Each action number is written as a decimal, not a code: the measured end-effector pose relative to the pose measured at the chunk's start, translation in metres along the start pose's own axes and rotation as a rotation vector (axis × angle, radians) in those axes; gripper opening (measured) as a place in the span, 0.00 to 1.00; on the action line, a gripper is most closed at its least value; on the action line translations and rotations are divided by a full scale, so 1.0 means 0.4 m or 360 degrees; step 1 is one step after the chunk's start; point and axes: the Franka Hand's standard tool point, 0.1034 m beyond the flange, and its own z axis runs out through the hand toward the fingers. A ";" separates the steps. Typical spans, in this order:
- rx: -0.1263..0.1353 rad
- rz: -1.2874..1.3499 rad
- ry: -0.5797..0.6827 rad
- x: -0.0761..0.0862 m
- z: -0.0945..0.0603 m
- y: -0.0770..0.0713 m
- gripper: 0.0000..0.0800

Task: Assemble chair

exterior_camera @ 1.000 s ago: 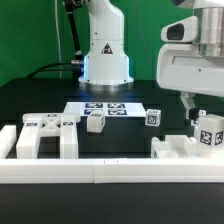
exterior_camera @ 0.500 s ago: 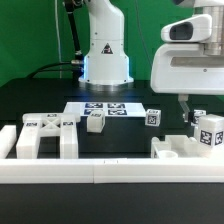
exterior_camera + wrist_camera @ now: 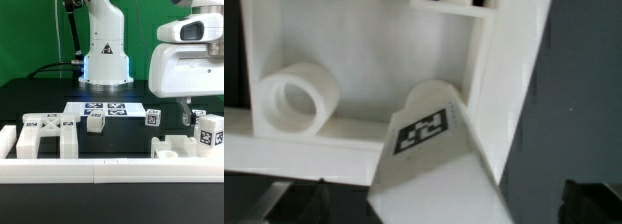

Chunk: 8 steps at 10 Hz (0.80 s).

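Exterior view first. The gripper (image 3: 189, 118) hangs low on the exterior view's right, under its big white wrist box. It is just beside a tagged block (image 3: 210, 135). That block stands up on a low chair piece (image 3: 172, 150) near the front. Only one dark finger shows well, but the gripper is wide open.

On the exterior view's left lies a legged frame (image 3: 40, 135) with small tags on top. Between the frame and the block sit two little posts. One post (image 3: 95, 122) is just in front of the marker board (image 3: 105, 107). The other post (image 3: 153, 117) is more to the exterior view's right.

A long border rail (image 3: 100, 172) runs along the front of the black table (image 3: 40, 100). The robot base (image 3: 105, 72) at the back has a triangle sticker (image 3: 104, 50) — too small to read. The tags are black-and-white square patterns, not words.

Wrist view: a white part (image 3: 367, 60) fills the picture, very close. It has a round hole (image 3: 292, 97) in one wall and one tag (image 3: 425, 131) on a pointed bit — this view shows those up close. The frame and posts show only in the exterior view.
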 end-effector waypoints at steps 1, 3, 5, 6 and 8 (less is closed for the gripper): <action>0.0000 -0.0048 0.0000 0.000 0.000 0.002 0.81; 0.0000 -0.0044 -0.0001 0.000 0.001 0.002 0.49; 0.0001 -0.0006 0.0000 0.000 0.001 0.002 0.36; 0.0003 0.0056 0.0000 0.000 0.001 0.001 0.36; 0.0004 0.0299 0.0000 0.000 0.001 0.002 0.36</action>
